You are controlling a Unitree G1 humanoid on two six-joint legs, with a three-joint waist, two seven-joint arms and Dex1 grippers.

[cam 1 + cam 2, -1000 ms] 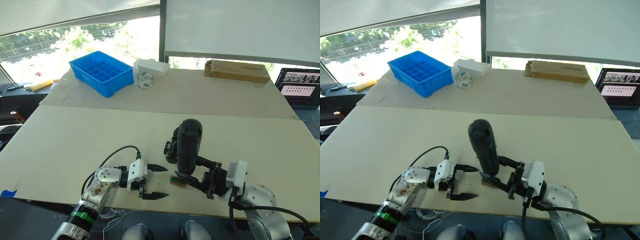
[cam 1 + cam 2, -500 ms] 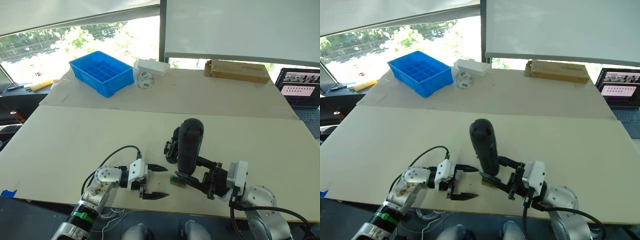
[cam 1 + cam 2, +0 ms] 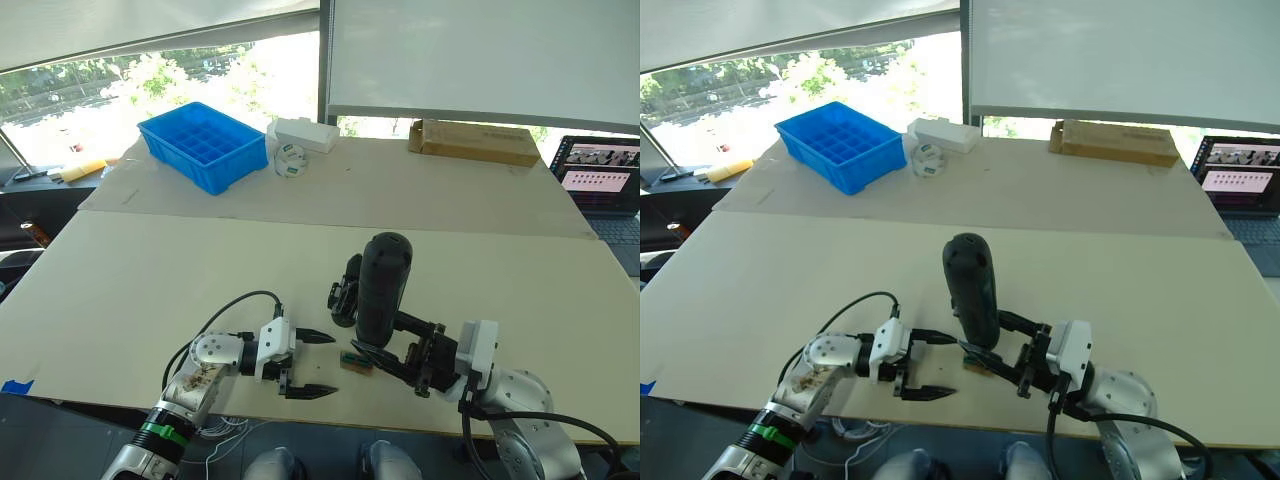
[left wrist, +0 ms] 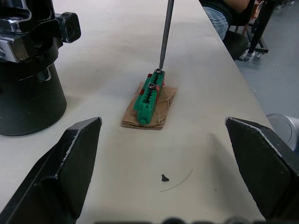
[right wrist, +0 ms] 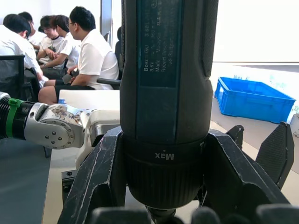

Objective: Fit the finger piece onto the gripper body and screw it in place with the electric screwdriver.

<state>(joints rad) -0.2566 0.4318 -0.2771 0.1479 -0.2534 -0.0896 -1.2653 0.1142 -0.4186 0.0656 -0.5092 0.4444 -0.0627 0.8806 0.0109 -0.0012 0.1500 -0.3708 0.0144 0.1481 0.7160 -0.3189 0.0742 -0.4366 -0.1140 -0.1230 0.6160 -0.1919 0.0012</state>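
Near the table's front edge my right claw (image 3: 392, 357) clamps the electric screwdriver (image 3: 380, 290) around its fat lower collar, and the tool stands almost upright. Its thin metal bit (image 4: 165, 32) touches a screw at the far end of a small green block (image 4: 149, 98) lying on a tan scrap. Compared with a second ago the screwdriver's top has tipped slightly to my right, and nothing else on the table has shifted. Just behind the tool sits the gripper body (image 3: 343, 292), black and blocky on a round base; the screwdriver hides most of it from my head, and I cannot make out the finger piece. My left claw (image 3: 314, 364) hovers just left of the block, its two black pointed fingers spread wide with nothing between them. At the far end of the pale table (image 3: 150, 270) sit a blue plastic crate (image 3: 205, 145) with compartments, a white box (image 3: 304, 134) and a flat cardboard box (image 3: 473, 142).
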